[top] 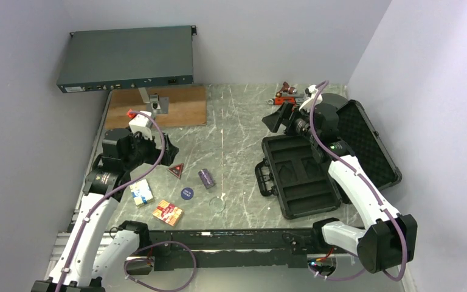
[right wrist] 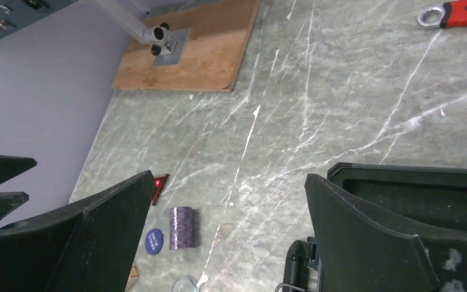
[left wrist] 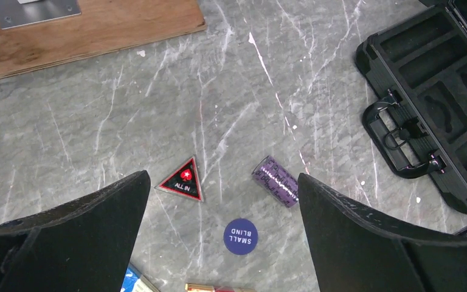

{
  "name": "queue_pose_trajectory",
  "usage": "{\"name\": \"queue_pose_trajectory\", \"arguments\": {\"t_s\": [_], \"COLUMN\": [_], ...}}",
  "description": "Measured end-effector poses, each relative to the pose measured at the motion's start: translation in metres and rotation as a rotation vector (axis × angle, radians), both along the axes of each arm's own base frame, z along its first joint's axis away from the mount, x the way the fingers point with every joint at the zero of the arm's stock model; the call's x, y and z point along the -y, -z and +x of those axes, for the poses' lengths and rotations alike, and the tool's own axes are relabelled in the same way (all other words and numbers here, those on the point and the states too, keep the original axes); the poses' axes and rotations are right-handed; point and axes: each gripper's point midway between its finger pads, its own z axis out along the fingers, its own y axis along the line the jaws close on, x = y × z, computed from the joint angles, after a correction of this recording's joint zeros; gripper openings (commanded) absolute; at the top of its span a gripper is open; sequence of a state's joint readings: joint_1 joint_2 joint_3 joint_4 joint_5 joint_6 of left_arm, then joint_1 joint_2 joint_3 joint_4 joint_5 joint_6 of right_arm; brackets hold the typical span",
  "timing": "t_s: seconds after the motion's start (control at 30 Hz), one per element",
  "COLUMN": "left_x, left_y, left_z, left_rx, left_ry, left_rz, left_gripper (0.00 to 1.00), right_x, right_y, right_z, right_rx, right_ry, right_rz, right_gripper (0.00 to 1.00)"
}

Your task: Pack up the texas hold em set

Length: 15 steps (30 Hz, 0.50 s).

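In its wrist view the left gripper [left wrist: 223, 182] - released, empty - is the nearer one. The purple chip stack [left wrist: 275, 181] lies at 3 o'clock, long axis 10-to-4. The right gripper [right wrist: 228, 179] is released too.

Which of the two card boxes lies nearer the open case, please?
The red box: it lies right of the blue-white box in the top view, so closer to the case.
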State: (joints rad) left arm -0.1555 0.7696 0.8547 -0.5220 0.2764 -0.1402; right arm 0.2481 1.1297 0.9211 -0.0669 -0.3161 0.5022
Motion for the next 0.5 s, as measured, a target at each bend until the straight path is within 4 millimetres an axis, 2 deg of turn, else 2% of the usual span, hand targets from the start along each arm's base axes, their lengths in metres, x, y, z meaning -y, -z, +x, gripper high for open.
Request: {"name": "queue_pose_trajectory", "arguments": {"t_s": [0.17, 0.27, 0.5], "left_x": [-0.002, -0.01, -0.036], "left_y": [0.0, 0.001, 0.004], "left_z": [0.001, 0.004, 0.007], "left_rx": [0.002, 0.005, 0.005], "left_ry": [-0.011, -0.057, -0.195], "left_rz": [0.007, 0.028, 0.09], "left_gripper": [0.96, 0.96, 0.97], "right_x": [-0.007, -0.014, -0.05], "right_y": [0.001, -0.003, -0.013], "right_z": [-0.005, -0.007, -0.019], "right_rx": [-0.014, -0.022, -0.016], "right_ry": [-0.022, -0.031, -0.108], "right_rz": [-0.009, -0.027, -0.097], "right_gripper": [1.0, 1.0, 1.0]}}
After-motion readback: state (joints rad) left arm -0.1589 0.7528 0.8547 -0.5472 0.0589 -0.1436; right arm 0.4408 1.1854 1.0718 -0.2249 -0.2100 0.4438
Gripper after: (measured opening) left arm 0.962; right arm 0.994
